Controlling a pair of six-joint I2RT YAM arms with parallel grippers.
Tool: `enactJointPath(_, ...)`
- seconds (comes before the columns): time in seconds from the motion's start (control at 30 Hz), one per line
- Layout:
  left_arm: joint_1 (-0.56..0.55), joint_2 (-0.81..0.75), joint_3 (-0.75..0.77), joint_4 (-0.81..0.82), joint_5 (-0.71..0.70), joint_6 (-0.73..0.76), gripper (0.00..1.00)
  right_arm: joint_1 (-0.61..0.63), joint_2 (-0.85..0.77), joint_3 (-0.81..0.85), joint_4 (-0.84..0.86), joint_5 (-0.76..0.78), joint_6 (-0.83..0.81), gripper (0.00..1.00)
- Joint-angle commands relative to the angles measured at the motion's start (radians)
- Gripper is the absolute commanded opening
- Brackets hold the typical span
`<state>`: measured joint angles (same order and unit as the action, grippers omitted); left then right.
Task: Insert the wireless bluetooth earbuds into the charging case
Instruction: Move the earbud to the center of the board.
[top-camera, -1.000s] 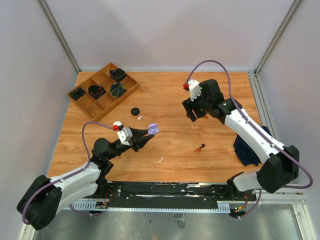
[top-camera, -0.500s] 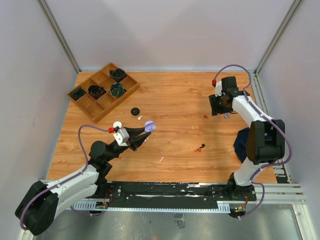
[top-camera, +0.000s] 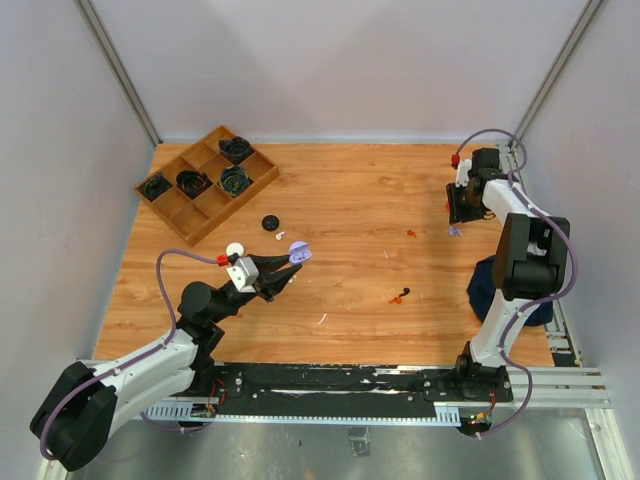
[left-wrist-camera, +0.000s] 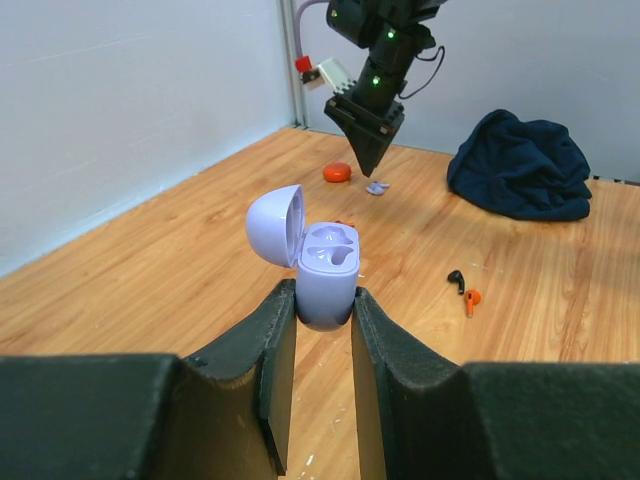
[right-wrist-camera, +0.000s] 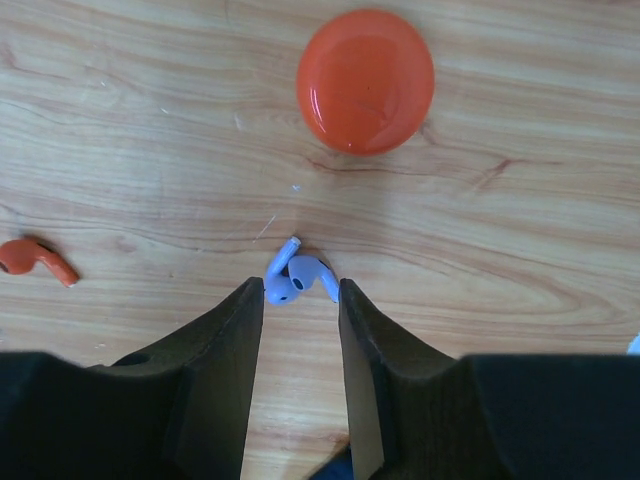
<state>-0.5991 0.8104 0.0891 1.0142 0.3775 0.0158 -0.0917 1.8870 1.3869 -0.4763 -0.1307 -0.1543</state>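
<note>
Nearest us, the left gripper (left-wrist-camera: 322, 296) is clamped on the base of the pale purple charging case (left-wrist-camera: 328, 275), held above the table (top-camera: 340, 190) with its lid swung open and both wells looking empty. Mid-table, a black earbud (left-wrist-camera: 456, 277) and an orange earbud (left-wrist-camera: 471, 298) lie loose, just beside each other. At the far right, the right gripper (right-wrist-camera: 300, 290) hovers just above two pale purple earbuds (right-wrist-camera: 295, 278), which lie on the wood near an orange round case (right-wrist-camera: 366, 80). The fingers are still above the buds, with neither bud between them. We judge this the pick-up step. Next we need a firm pinch, a lift, and a carry to the open case.
</note>
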Motion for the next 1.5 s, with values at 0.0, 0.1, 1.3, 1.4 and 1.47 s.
enactJointPath(0.0,-0.007,-0.003,-0.002,0.018,-0.004,0.016,0.00,-0.025,0.044,0.044,-0.050,-0.032,-0.075,0.37)
enactJointPath(0.1,-0.007,0.001,-0.001,0.018,-0.003,0.018,0.00,-0.040,0.066,0.049,-0.060,-0.042,-0.084,0.35)
enactJointPath(1.3,-0.007,-0.021,0.008,0.001,0.018,0.001,0.00,0.012,0.038,-0.065,-0.135,-0.062,0.100,0.16)
enactJointPath(1.4,-0.007,-0.027,0.008,0.000,0.019,0.000,0.00,0.053,0.005,-0.086,-0.136,-0.063,0.130,0.16)
enactJointPath(1.47,-0.007,-0.030,0.009,-0.004,0.016,0.001,0.00,0.082,-0.022,-0.102,-0.136,-0.054,0.154,0.16)
